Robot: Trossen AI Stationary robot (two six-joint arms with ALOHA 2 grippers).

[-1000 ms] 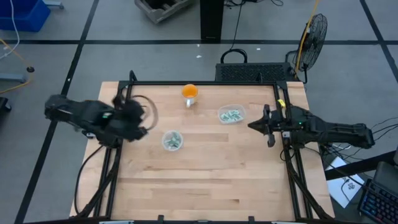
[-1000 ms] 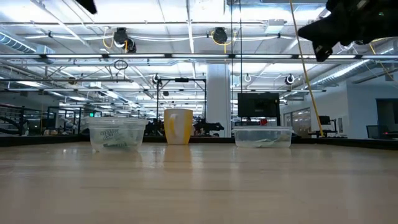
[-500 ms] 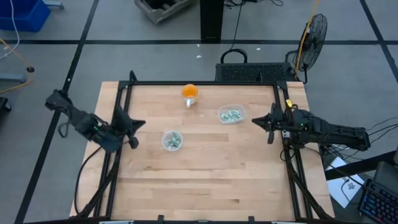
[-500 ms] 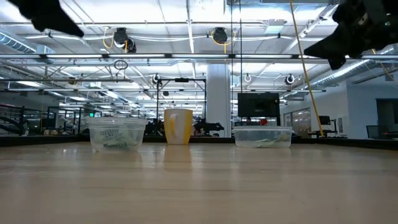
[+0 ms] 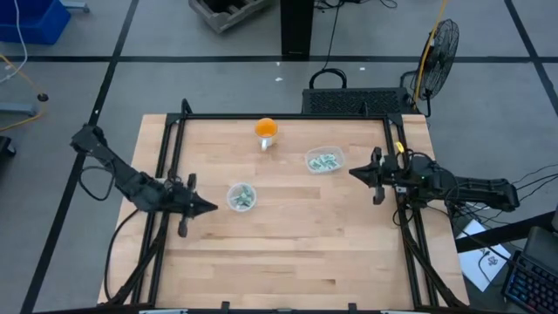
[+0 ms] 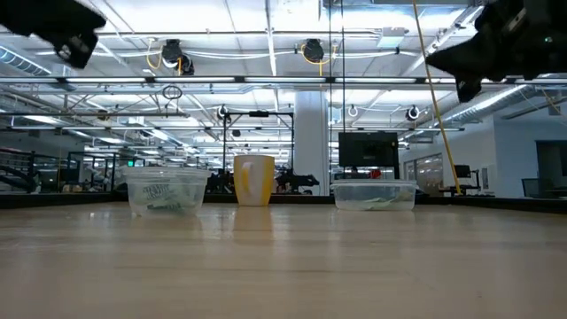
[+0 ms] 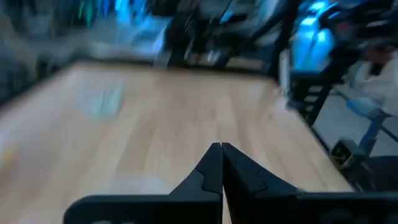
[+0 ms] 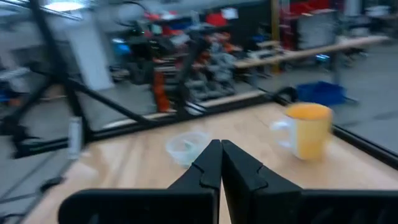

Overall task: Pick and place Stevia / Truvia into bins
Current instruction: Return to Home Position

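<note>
The green-and-white Stevia sachets lie inside the two clear bins. The round cup-like bin [image 5: 241, 196] [image 6: 166, 190] stands left of centre. The rounded-rectangular bin [image 5: 324, 160] [image 6: 374, 194] stands to its far right. I see no loose sachet on the table. My left gripper [image 5: 209, 208] [image 7: 221, 149] hovers just left of the round bin, shut and holding nothing. My right gripper [image 5: 352, 173] [image 8: 221, 148] hovers right of the rectangular bin, shut and holding nothing. In the right wrist view the round bin [image 8: 186, 148] shows ahead of the fingers.
A yellow-and-white mug with an orange inside stands near the far edge between the bins. A black frame [image 5: 279, 117] borders the wooden table. The near half of the table [image 5: 288, 253] is bare wood.
My left arm has swung round quickly. Its gripper has moved from the table's left edge toward the near edge and the round bin, and it now points right. The bins and sachets have stayed in place.
</note>
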